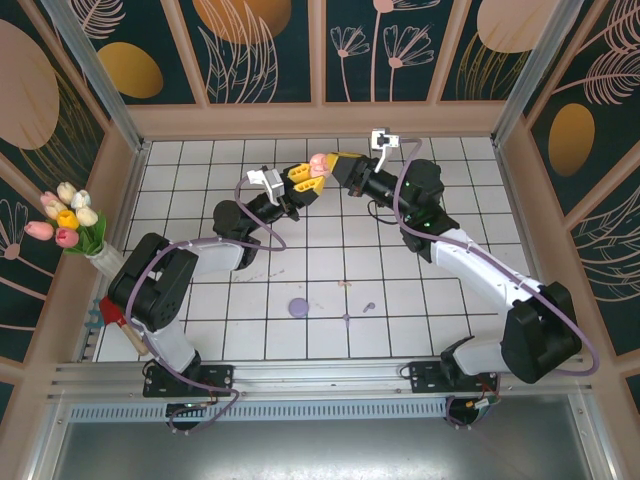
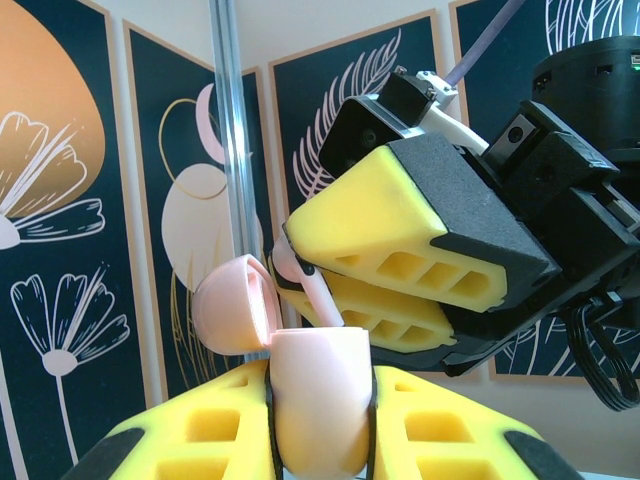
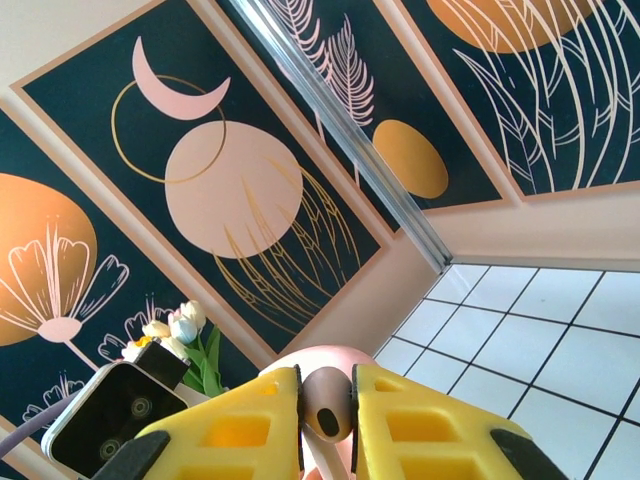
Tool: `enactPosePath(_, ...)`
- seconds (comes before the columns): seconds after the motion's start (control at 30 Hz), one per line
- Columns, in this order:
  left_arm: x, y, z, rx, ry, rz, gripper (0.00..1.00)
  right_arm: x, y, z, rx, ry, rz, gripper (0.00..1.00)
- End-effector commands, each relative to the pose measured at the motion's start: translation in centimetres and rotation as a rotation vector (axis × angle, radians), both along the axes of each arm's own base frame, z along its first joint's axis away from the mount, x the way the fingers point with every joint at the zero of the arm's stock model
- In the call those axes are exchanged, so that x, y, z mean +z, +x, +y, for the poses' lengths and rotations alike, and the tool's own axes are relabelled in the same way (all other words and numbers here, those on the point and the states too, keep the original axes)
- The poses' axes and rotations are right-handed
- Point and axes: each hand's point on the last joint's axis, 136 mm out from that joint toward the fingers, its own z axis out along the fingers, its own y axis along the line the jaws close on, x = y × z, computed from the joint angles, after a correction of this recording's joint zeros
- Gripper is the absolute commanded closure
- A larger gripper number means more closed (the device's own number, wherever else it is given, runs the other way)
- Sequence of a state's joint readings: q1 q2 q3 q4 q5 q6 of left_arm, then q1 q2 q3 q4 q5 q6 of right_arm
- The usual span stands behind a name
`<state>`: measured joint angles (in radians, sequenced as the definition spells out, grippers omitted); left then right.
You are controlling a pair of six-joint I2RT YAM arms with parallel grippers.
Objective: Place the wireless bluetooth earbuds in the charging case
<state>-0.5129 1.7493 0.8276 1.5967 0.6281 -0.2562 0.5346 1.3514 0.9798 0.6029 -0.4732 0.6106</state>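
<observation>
At the far left edge of your white tiled tabletop [image 1: 450, 215] stands a bunch of pink, white and yellow tulips [image 1: 68, 218], well apart from the work.

Up near the back wall, your left gripper [image 1: 308, 174] is closed on the pale pink charging case [image 2: 320, 400]. In the left wrist view, the yellow foam fingers [image 2: 200, 430] press against both of its sides and the case stands upright between them. Its rounded hinged lid [image 2: 235, 305] is swung open to the left, so the mouth of the case faces up.

Just to the right, your right gripper [image 3: 327, 435] meets it almost tip to tip. It is narrowed down to a thin gap and pinches a pale pink earbud [image 3: 326, 400] between its yellow fingers [image 3: 420, 430]. In the left wrist view the earbud's stem slants down to the rim of the open case. You cannot tell from these views whether the tip is already inside.

Nearer the arm bases, again from the left, a flat round purple disc [image 1: 298, 308] lies on the tiles. Two tiny purple earbuds [image 1: 346, 319] lie to the right of the disc, near each other but apart, the second [image 1: 368, 306] a little farther right. Both are well clear of the grippers and the case.
</observation>
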Motion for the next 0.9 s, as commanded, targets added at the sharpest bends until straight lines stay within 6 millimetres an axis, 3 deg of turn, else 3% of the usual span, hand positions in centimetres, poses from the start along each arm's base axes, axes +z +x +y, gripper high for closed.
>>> enactPosePath(0.0, 4.7, -3.1, 1.1, -0.018, -0.106, -0.197, 1.0, 0.3, -0.3, 0.5, 0.023, 0.005, -0.027, 0.83)
enactPosePath(0.23, 4.8, -2.9, 1.2, -0.015, -0.11, -0.194, 1.0, -0.7, 0.0, 0.5, 0.013, -0.024, -0.02, 0.83)
enactPosePath(0.53, 4.9, -2.8, 1.3, -0.009, -0.117, -0.193, 1.0, -2.3, -1.0, 2.1, 0.035, -0.086, -0.013, 0.84)
enactPosePath(0.87, 4.9, -2.9, 1.3, -0.003, -0.117, -0.198, 1.0, -3.5, -0.6, 0.8, -0.025, -0.108, 0.01, 0.85)
